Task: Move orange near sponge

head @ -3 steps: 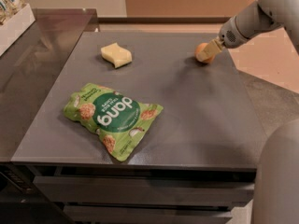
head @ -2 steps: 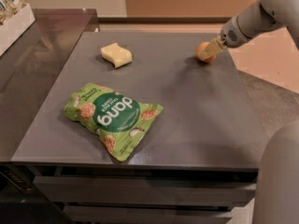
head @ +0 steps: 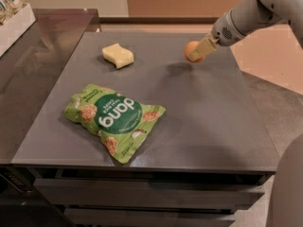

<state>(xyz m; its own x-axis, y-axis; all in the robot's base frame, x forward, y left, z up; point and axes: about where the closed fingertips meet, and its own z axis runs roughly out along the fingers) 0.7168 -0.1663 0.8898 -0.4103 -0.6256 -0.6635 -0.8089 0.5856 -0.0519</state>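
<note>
The small round orange (head: 190, 49) is at the far right of the grey table (head: 203, 126), held a little above the surface, with its shadow on the table just below it. My gripper (head: 197, 51) reaches in from the upper right and is shut on the orange, its pale fingers (head: 202, 48) covering the fruit's right side. The pale yellow sponge (head: 117, 56), with wavy sides, lies flat at the far left of the table, well to the left of the orange and gripper.
A green snack bag (head: 115, 120) lies in the front middle of the table. A white bin (head: 14, 20) with packets stands on the dark counter at the far left. The robot's body (head: 286, 188) fills the lower right corner.
The gripper has moved left with the orange and raised it off the table. The sponge and the bag have not moved.
</note>
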